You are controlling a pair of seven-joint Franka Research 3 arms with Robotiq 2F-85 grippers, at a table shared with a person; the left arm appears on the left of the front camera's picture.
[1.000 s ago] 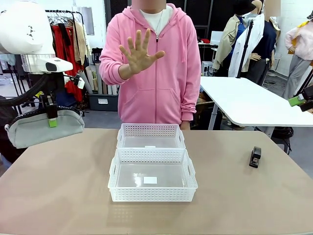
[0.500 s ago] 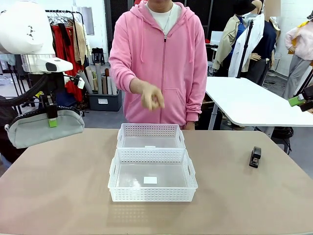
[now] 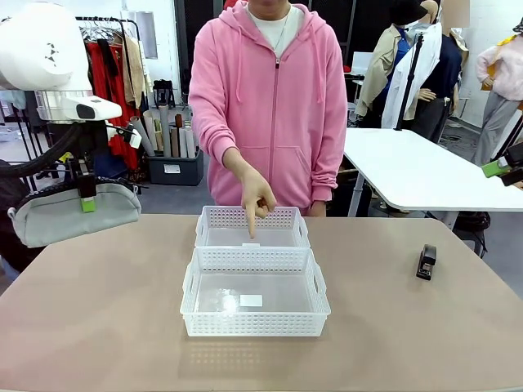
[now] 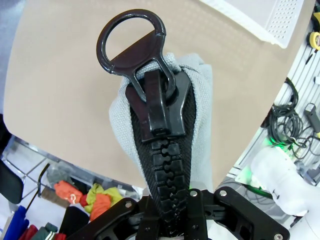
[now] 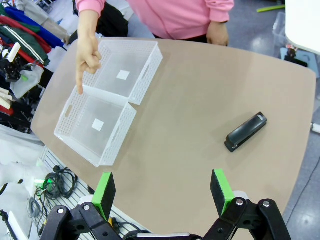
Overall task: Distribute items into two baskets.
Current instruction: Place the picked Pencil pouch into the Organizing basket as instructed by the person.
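Front view, pouch held, right fingers cropped

You have a flat grey fabric pouch with a black toothed zipper and a glossy black ring pull. Small black stapler: uniform black. Nearer white plastic basket and farther white plastic basket: fine perforated lattice walls, white labels. Your table: plain tan. Right gripper: black, green pads. Person's zip hoodie: pink, over a white shirt.
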